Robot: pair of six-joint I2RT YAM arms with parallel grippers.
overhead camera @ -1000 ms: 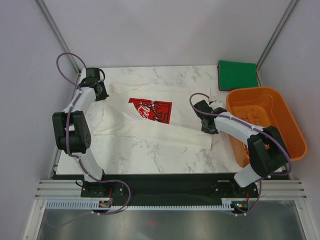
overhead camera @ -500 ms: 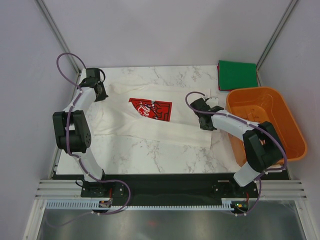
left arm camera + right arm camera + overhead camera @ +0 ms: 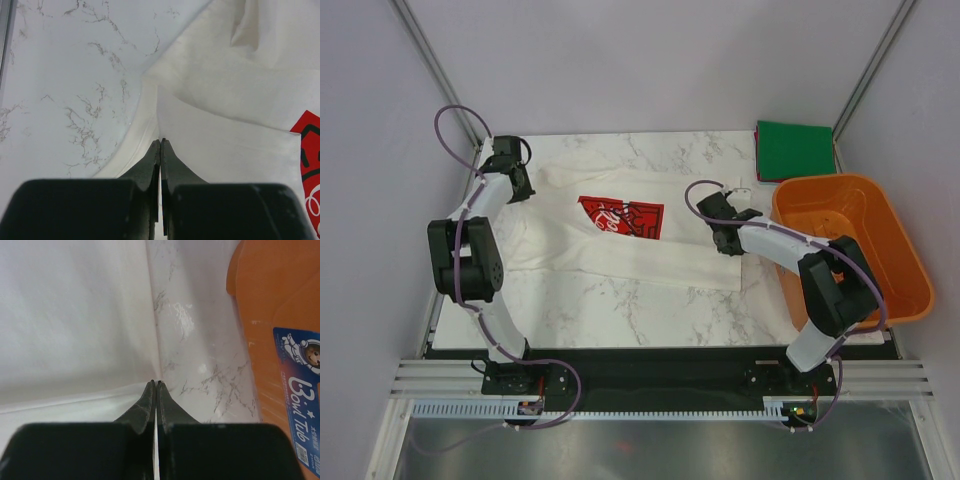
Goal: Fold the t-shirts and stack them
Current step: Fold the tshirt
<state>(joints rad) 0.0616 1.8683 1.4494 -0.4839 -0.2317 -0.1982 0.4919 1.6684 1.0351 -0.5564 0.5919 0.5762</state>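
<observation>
At the shirt edge nearest the orange basket [image 3: 910, 275], my right hand [image 3: 156, 383] is clenched, tips pinching the hem of the white t-shirt [image 3: 620, 258]. Over the last second it has moved slightly toward the far side of the worktop, and the hem seems to have come with it. My left hand [image 3: 160, 141], on the shirt's side farthest from the basket, stays clenched on a fold of the same cloth. The shirt lies spread on the worktop [image 3: 620, 312], red print [image 3: 620, 216] up, with one side laid over part of the print, so I judge I'm already folding it. The green t-shirt [image 3: 794, 150] waits, folded, just beyond the basket's far end.
</observation>
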